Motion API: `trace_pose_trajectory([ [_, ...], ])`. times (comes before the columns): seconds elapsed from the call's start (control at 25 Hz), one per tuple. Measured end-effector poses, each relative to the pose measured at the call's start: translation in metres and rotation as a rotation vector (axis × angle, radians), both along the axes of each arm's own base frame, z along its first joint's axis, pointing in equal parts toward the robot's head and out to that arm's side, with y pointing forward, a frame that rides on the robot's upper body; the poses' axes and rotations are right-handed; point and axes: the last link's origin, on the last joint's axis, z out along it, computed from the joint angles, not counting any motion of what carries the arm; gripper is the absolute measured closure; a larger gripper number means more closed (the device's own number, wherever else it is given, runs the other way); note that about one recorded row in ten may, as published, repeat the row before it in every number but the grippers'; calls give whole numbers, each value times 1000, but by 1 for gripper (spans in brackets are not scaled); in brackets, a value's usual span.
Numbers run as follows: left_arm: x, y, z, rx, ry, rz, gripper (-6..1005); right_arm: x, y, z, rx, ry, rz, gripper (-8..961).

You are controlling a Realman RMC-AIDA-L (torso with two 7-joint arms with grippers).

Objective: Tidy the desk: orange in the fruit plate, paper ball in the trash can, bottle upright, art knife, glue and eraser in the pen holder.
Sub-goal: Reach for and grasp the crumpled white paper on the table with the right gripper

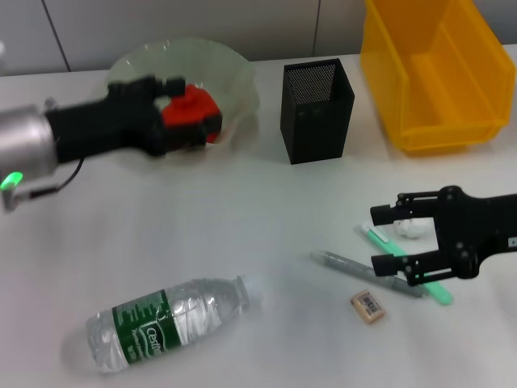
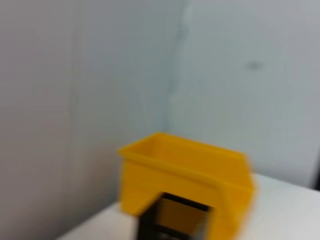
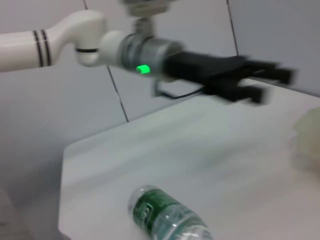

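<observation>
My left gripper (image 1: 187, 111) is opening and lets go of the red-orange orange (image 1: 192, 107) over the pale-green fruit plate (image 1: 229, 68) at the back left. My right gripper (image 1: 386, 239) is open at the right, its fingers on either side of the white paper ball (image 1: 409, 229). A green stick-like tool (image 1: 437, 289) and a grey pen-shaped tool (image 1: 347, 263) lie under and beside it. The tan eraser (image 1: 367, 307) lies in front of them. The bottle (image 1: 166, 323) lies on its side at the front left; it also shows in the right wrist view (image 3: 165, 217). The black mesh pen holder (image 1: 317, 109) stands at the back centre.
The yellow trash can (image 1: 436, 73) stands at the back right, beside the pen holder; both show in the left wrist view, the trash can (image 2: 185, 175) behind the pen holder (image 2: 175, 222). The left arm (image 3: 150, 50) crosses the right wrist view.
</observation>
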Motion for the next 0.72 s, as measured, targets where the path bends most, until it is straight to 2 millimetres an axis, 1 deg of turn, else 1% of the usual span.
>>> trace_pose_trajectory([
  [0.12,-13,-28,9,-71,-62,-68,189,-8,6,10,-4,-60,-33,183],
  [0.16,-20,-40,13,-93,-87,-94,179,-8,6,10,-4,-60,-33,184],
  [0.2,-25,-46,16,-102,-97,-104,169,-11,7,13,-9,-81,-43,184],
  [0.28,-36,-60,22,-126,-112,-126,149,-16,12,19,-17,-146,-77,184],
  [0.32,-45,-71,28,-150,-124,-141,149,-19,18,27,-3,-230,-141,184],
  [0.36,-45,-71,28,-150,-124,-141,149,-19,18,27,-3,-230,-141,184],
  [0.44,-52,-80,33,-170,-145,-155,149,-25,26,32,10,-311,-203,184],
  [0.48,-52,-80,33,-170,-145,-155,150,-28,30,34,14,-364,-243,184],
  [0.52,-52,-80,33,-170,-145,-155,150,-35,36,38,17,-458,-291,184],
  [0.56,-52,-80,33,-170,-145,-155,150,-35,36,38,17,-458,-291,184],
  [0.6,-54,-84,35,-178,-153,-165,150,-38,39,39,17,-506,-320,184],
  [0.64,-54,-84,35,-178,-153,-165,150,-41,42,40,18,-550,-340,184],
  [0.68,-63,-97,37,-201,-168,-178,150,-42,46,41,19,-603,-373,184],
  [0.72,-63,-97,37,-201,-168,-178,150,-45,52,43,16,-702,-423,184],
])
